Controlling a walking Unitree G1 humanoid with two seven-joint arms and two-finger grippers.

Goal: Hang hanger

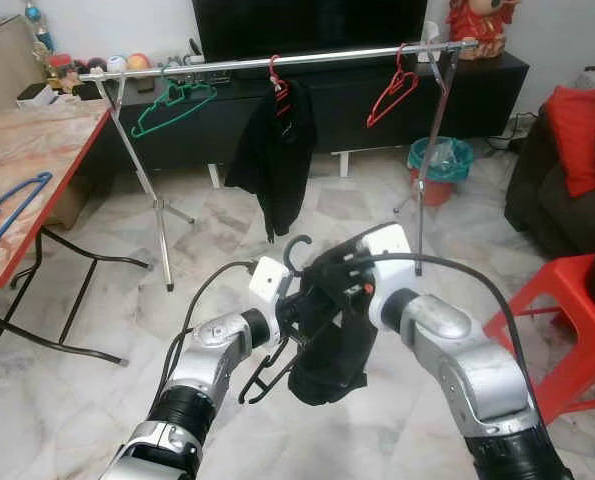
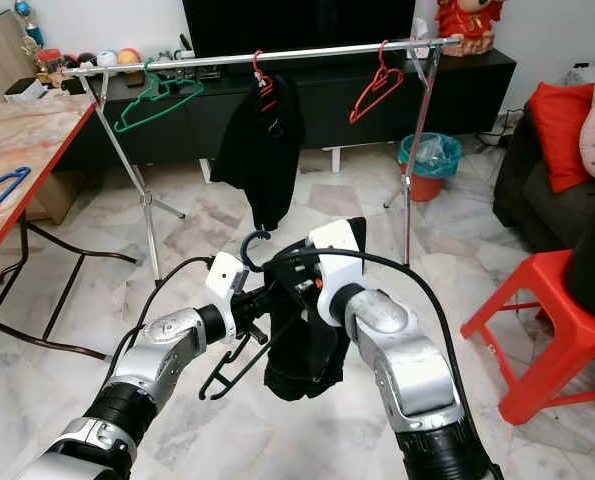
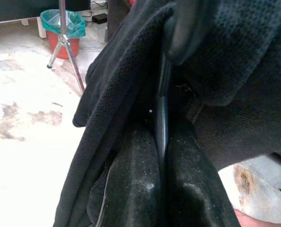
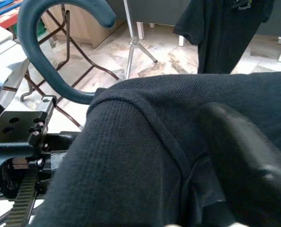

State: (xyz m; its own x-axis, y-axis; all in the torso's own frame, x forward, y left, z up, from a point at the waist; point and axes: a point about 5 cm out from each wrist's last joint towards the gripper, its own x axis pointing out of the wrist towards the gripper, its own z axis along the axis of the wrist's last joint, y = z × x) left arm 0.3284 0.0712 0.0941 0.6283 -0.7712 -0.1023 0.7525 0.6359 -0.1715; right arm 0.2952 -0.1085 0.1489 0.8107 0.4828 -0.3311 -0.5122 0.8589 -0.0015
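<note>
Left gripper (image 1: 289, 318) clamped on dark hanger (image 1: 277, 345), black garment (image 1: 332, 345) draped over it. Right gripper (image 1: 342, 285) pressed into that cloth just beside; finger state impossible to tell. Beyond both, clothes rail (image 1: 277, 58) with hung black shirt (image 1: 273, 155).

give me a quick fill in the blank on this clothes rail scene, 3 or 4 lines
1. The silver metal clothes rail carries one green plastic hanger and two ____ ones.
2. The black shirt on the rail hangs from a ____ hanger.
3. On the marble-patterned table lies a ____ hanger.
4. The left gripper holds a dark hanger draped with a ____ garment.

Missing words: red; red; blue; black
</note>
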